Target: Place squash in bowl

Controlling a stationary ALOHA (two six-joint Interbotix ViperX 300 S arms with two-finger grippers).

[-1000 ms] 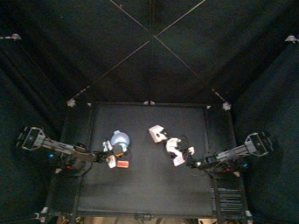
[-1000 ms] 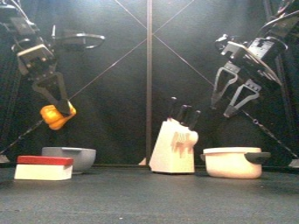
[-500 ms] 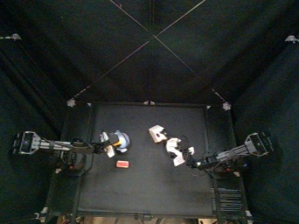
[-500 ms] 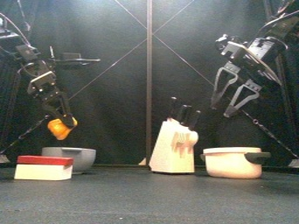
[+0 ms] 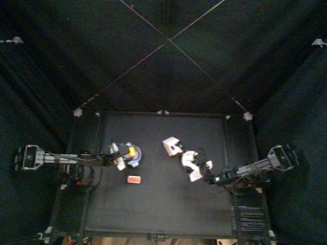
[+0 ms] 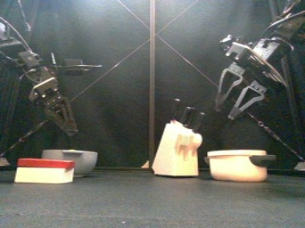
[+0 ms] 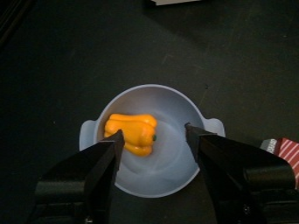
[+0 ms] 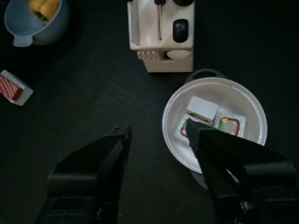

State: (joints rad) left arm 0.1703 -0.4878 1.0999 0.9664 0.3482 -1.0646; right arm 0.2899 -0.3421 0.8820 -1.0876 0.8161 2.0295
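Jaws of your left gripper [image 7: 153,149] hang released above the bowl [image 7: 149,179] at frame centre, squash [image 7: 131,136] inside, so lift clear next; your right gripper [image 8: 162,140] also gapes.

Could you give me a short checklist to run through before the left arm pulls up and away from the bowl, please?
1. Squash lies inside the bowl: ok.
2. Left gripper open, nothing between its jaws: ok.
3. Squash clear of both left jaws: ok in the left wrist view; it sits between them, lower down, untouched.
4. Bowl upright on the table: ok in the front view.
5. Red-topped white block beside the bowl is clear of the lift path: ok.
6. Right gripper hangs high over the white pot, out of the way: ok.
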